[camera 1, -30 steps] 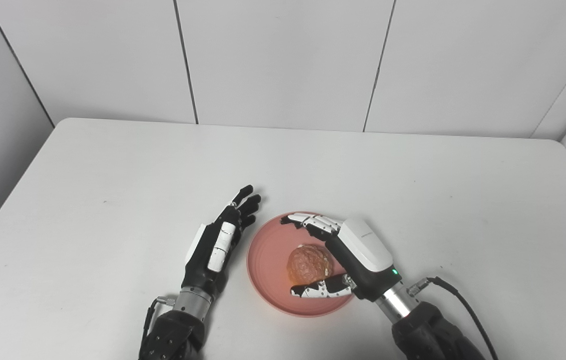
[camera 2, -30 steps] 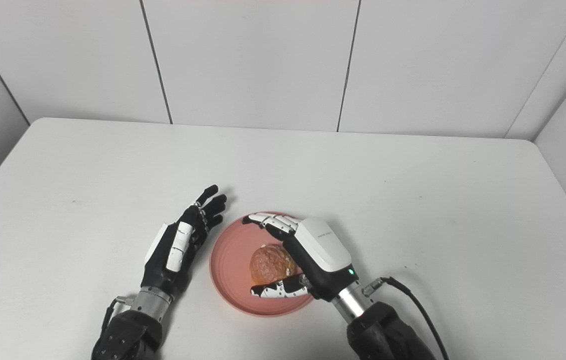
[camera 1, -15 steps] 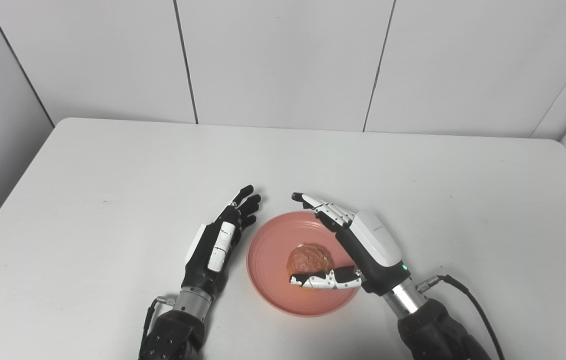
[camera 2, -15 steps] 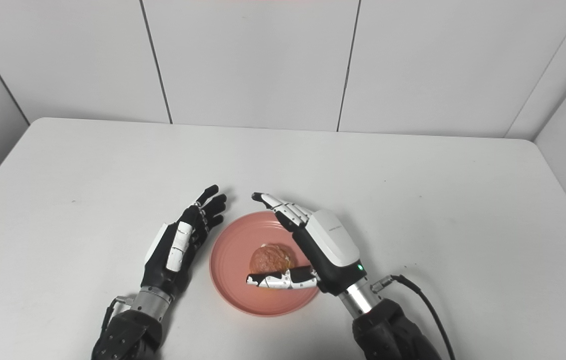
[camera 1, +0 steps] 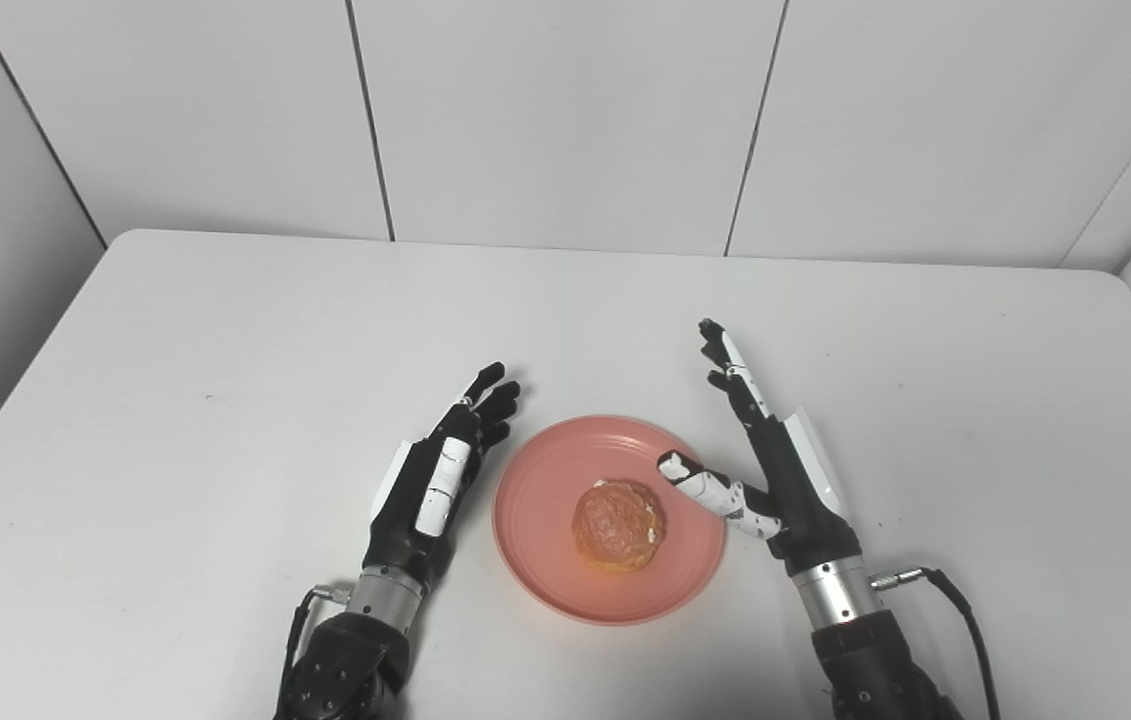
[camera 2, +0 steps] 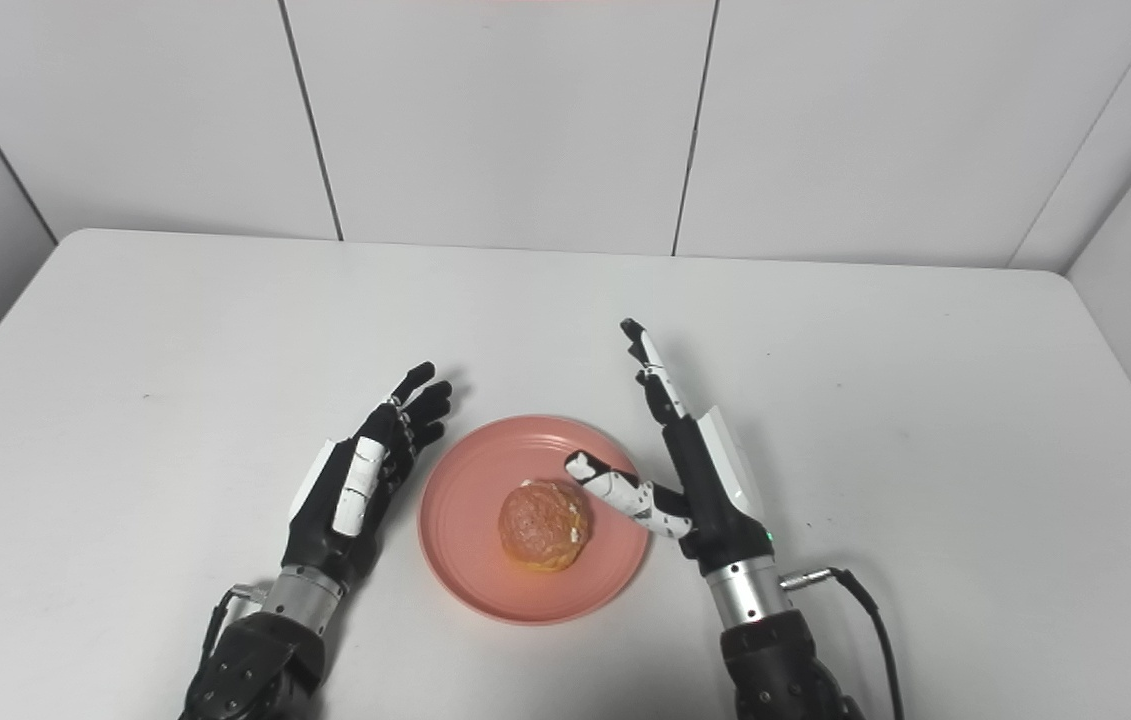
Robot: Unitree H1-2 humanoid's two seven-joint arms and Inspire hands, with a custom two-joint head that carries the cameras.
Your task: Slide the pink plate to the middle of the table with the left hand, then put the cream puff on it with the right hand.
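- Pink plate (camera 1: 535, 520) flat on the white table (camera 1: 225, 330), near the middle, a little toward the near edge.
- Cream puff (camera 1: 619, 525) sitting on the plate, slightly right of its centre, golden-brown and upright.
- Right hand (camera 1: 780, 475) just right of the plate, edge-on, fingers (camera 1: 728, 365) straight and pointing to the far side, holding nothing.
- Thumb of that hand spread out leftward over the plate's right rim, tip close to the cream puff; contact with the puff hard to judge, seemingly a slight gap.
- Left hand (camera 1: 433, 480) just left of the plate, also empty, fingers pointing far and slightly right.
- Left fingertips near the plate's far-left rim, not clearly touching it.
- Plate between the two hands, both forearms coming in from the near edge.
- Black cable (camera 1: 965, 620) trailing off the right wrist toward the near right.
- Pale panelled wall (camera 1: 565, 110) behind the far edge.
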